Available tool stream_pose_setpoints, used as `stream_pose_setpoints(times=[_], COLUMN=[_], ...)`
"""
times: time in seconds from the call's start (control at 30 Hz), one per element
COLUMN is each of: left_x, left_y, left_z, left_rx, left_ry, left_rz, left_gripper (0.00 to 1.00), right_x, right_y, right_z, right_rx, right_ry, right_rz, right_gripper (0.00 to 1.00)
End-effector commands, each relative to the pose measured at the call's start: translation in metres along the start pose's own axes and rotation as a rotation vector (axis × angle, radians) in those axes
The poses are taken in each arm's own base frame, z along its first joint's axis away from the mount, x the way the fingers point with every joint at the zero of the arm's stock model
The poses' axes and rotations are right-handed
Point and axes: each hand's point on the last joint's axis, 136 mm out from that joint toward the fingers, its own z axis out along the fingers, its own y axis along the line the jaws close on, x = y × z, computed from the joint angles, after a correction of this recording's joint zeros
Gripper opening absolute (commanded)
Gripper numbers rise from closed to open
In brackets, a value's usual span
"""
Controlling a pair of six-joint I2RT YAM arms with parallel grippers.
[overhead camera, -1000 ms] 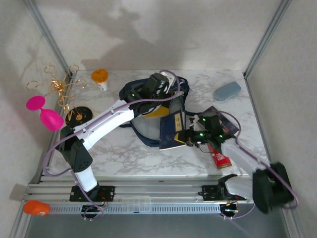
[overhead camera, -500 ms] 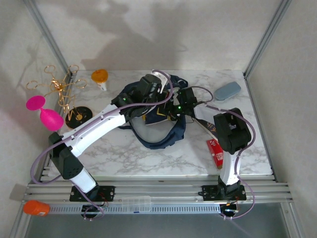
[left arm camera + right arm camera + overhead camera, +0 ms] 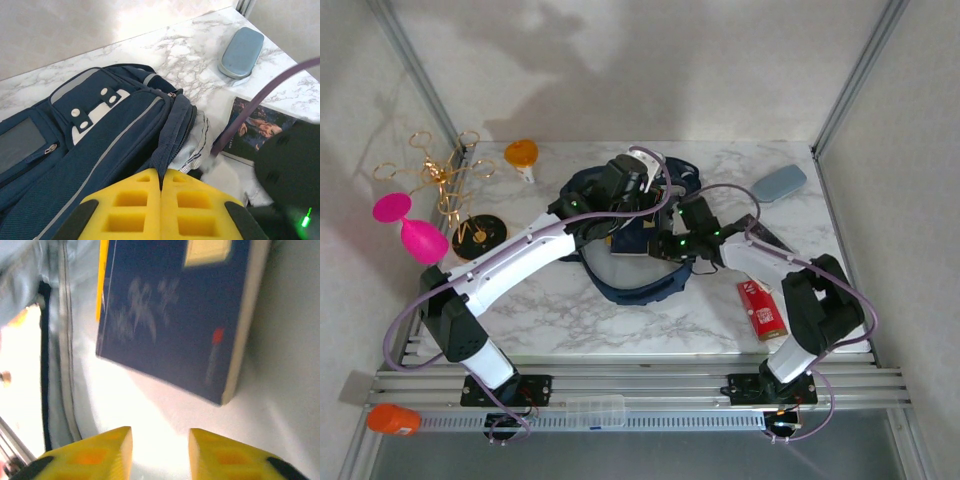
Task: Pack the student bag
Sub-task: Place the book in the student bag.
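The backpack [image 3: 638,282] lies in the middle of the table [image 3: 560,310], a little nearer the back edge. Its mouth is turned toward the front edge. The left gripper [image 3: 161,174] has its two yellow fingers pressed tight together on the blue cloth edge by the zip. It lifts that edge so the mouth is open. The right gripper [image 3: 160,435] is down inside the mouth. Its fingers are apart and nothing is between them. Just past them a dark blue book [image 3: 170,315] lies flat on the pale lining [image 3: 150,405] inside the backpack.

So I think the step in hand is putting the book in, and the book looks like it is in already. To do this well, the right gripper should come out slow and straight. Then its fingers will not snag the lining or the zip, or drag the book out. The left gripper should hold the cloth up and not tug sideways, or the backpack may slide and the mouth may fold shut.

More things wait on the table. A picture book [image 3: 265,125] lies just beside the backpack. A red box [image 3: 761,310] is near the front edge, toward the right. A grey-blue case [image 3: 242,49] sits in the back right corner. The picture book is closest, so it seems a good next pick.
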Motion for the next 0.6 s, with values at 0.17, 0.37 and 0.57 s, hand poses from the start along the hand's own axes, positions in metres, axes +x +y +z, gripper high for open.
stream_pose_setpoints(times=[0.17,0.37,0.57], left_x=[-0.041,-0.043,-0.041], left_y=[-0.008,-0.009,-0.006], left_z=[-0.024,-0.031,-0.032], left_rx=[0.040,0.052,0.038], left_ry=[-0.129,-0.136,-0.133], left_rz=[-0.011,-0.016,-0.006], left_gripper=[0.00,0.00,0.00], right_x=[0.006,-0.059,-0.060], right_y=[-0.013,0.003,0.014], right_z=[0.049,0.047,0.042], right_rx=[0.108,0.112,0.071], right_ry=[-0.016,-0.235,-0.246], right_rz=[-0.022,-0.078,-0.130], right_gripper=[0.07,0.05,0.06])
